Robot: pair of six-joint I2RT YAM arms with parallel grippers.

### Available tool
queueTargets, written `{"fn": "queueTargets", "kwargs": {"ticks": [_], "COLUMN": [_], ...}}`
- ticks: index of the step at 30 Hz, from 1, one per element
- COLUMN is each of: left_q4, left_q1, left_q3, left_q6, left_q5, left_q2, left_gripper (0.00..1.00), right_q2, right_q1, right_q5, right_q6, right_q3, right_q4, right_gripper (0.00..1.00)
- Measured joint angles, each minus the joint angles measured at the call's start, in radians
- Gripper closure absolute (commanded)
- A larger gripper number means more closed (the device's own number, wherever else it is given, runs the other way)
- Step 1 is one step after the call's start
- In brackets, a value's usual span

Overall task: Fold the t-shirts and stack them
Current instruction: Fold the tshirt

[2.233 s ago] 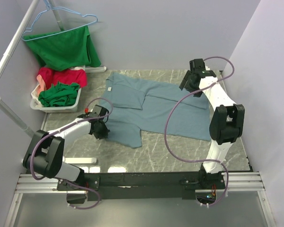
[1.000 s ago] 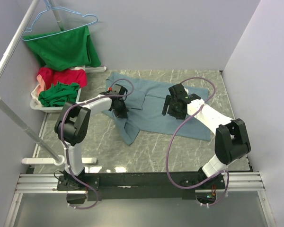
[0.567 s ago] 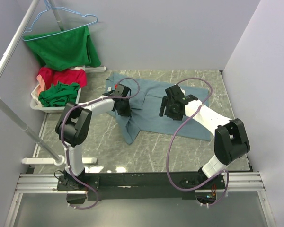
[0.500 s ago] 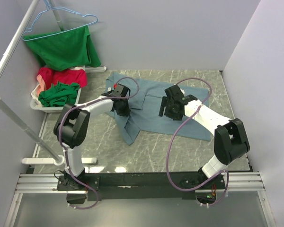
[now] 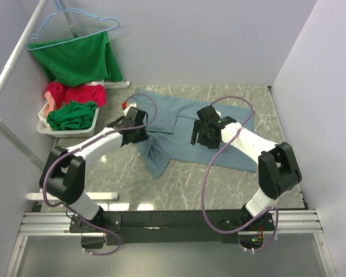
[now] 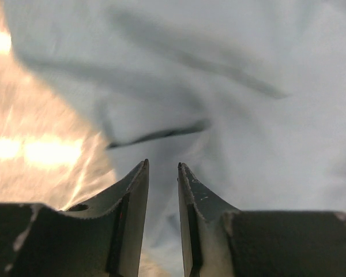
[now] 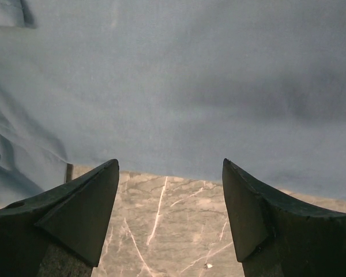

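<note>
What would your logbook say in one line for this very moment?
grey-blue t-shirt: partly folded on table | left claw: slightly open, empty, over shirt | right claw: wide open, empty, over shirt

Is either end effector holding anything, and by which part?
Nothing is held. The left end effector stands slightly open and empty over the grey-blue t-shirt; the right end effector is wide open above its edge.

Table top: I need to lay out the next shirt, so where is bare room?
Bare marble runs along the near edge, between the grey-blue t-shirt and the base rail; a narrower patch borders the right wall. Crowded: the basket at far left.
</note>
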Motion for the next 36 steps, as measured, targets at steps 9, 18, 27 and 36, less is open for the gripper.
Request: {"fn": "queueTargets", "kwargs": {"ticks": [9,18,27,36], "left_q4": [0.006,0.092,0.137,0.062], "left_q1": [0.016,0.051,0.051,0.008], "left_q3": [-0.177,-0.190,-0.189,-0.171], "left_q6": [-0.072,-0.055,-0.034,-0.044], "left_q5": [-0.041,0.023,0.121,0.083], "left_q2": [0.000,0.050,0.064,-0.027], "left_gripper": [0.68,0.73,0.99,0.99], "right_q2": [0.000,0.012,0.042,0.049], "right_q1": [0.003,0.018,0.040,0.050], "right_q5": [0.001,0.002,0.007,0.008], "right_q6": [0.000,0.001,0.004,0.004], "right_q3": [0.000,0.007,0.013,0.039], "right_q4": [-0.001,-0.002,-0.011,-0.013], "right_gripper": [0.21,0.22,0.22,0.22]}}
